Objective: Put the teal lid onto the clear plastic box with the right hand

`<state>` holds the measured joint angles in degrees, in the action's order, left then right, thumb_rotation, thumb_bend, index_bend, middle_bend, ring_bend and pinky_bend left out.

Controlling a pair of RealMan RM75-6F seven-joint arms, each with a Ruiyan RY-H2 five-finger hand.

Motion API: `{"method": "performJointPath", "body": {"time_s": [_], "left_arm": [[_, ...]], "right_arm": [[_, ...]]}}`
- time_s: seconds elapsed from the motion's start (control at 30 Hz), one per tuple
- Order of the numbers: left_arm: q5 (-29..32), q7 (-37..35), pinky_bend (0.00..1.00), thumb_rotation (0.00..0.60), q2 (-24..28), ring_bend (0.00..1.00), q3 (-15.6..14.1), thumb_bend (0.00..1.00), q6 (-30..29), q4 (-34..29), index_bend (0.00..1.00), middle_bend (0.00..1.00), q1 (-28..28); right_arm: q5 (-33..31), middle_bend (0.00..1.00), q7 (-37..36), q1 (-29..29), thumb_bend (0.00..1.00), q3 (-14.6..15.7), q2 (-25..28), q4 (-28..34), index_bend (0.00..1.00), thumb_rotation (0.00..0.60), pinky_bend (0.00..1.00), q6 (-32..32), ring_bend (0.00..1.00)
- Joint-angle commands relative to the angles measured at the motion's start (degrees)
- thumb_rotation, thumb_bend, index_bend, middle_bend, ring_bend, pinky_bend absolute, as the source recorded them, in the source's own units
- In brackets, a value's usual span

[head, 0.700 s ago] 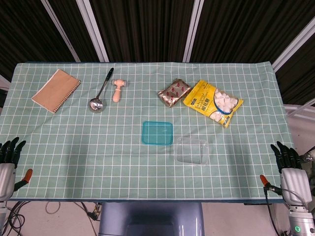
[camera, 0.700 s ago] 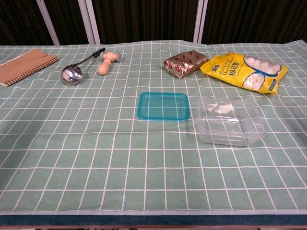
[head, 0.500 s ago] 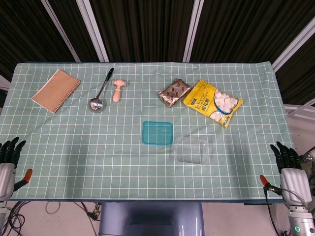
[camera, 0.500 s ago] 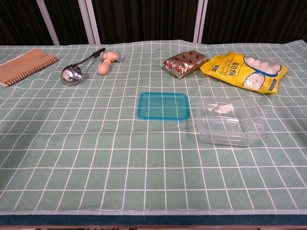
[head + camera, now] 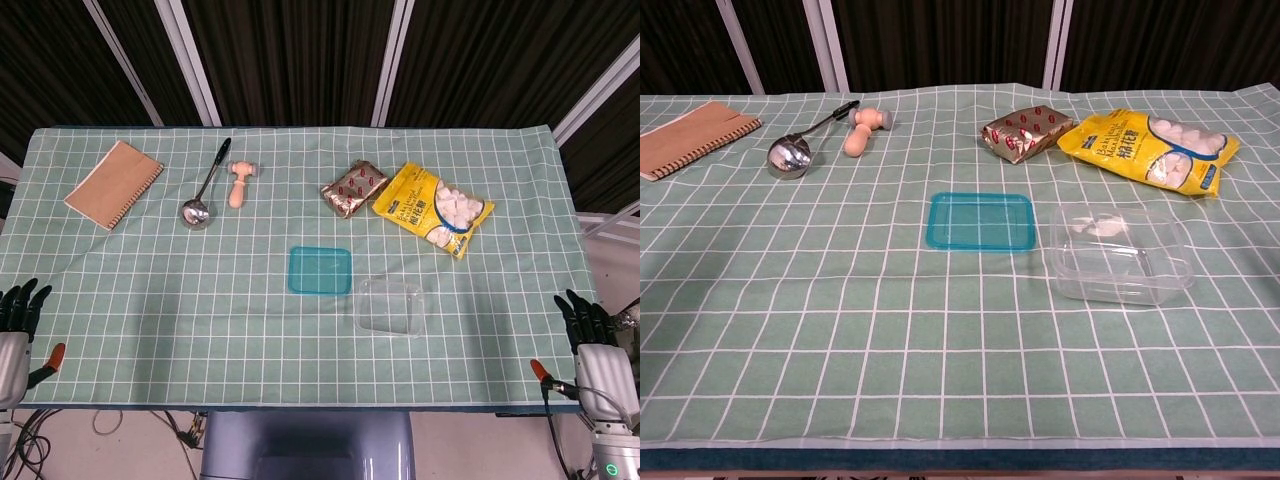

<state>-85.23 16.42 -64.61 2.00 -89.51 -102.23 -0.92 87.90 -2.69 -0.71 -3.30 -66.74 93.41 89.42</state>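
Lid: your teal lid [image 5: 320, 270] lies flat on the surface [image 5: 200, 310], just left of the box and a little farther back.
Box: the clear plastic box [image 5: 391, 306] stands uncovered, nothing inside.
Right hand: your right hand [image 5: 596, 350] sits off the surface's right edge, fingers spread, holding nothing.
Left hand: your left hand [image 5: 14, 330] sits off the left edge, fingers apart, holding nothing.
Far side: notebook [image 5: 114, 183], ladle [image 5: 204, 186], two snack bags [image 5: 433, 207].

Table [image 5: 150, 330] under green grid cloth. Far row, left to right: notebook [image 5: 114, 183], ladle [image 5: 203, 186], wooden mallet [image 5: 239, 183], foil packet [image 5: 354, 188], yellow bag [image 5: 434, 208]. Centre: lid [image 5: 320, 270], box [image 5: 391, 306] just right, nearer.
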Motion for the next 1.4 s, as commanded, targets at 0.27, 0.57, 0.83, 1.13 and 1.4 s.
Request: {"method": "performJointPath", "body": {"time_s": [0.27,0.57,0.83,1.13,1.4], "left_arm": [[0.2,0.1,0.00,0.600,-0.1,0.00,0.1,0.32,0.1,-0.2,0.08,0.00,0.0],[0.3,-0.2,0.00,0.600,0.0,0.00,0.1,0.32,-0.1,-0.6,0.08,0.00,0.1],[0.8,-0.4,0.00,0.600,0.2,0.00,0.3,0.32,0.1,-0.9,0.08,0.00,0.1],[2.2,-0.7,0.00,0.600,0.7,0.00,0.6,0.32,0.7,-1.3,0.08,0.00,0.0],[2.5,-1.6,0.00,0.600,1.3,0.00,0.6,0.32,0.5,-1.7,0.08,0.00,0.3]], "right_arm": [[0.6,0.00,1.1,-0.9,0.20,1.5,5.9,5.9,0.00,0.600,0.00,-3.6,0.00],[-14.0,0.00,9.3,-13.0,0.20,-4.5,20.2,25.5,0.00,0.600,0.00,-23.0,0.00],[-39.5,0.00,27.4,-28.8,0.20,-9.6,19.1,29.6,0.00,0.600,0.00,-33.2,0.00],[-63.0,0.00,42.2,-44.8,0.20,-10.3,6.0,27.9,0.00,0.600,0.00,-28.7,0.00],[-75.8,0.00,48.0,-55.6,0.20,-12.1,-6.4,22.0,0.00,0.600,0.00,-23.8,0.00]]}}
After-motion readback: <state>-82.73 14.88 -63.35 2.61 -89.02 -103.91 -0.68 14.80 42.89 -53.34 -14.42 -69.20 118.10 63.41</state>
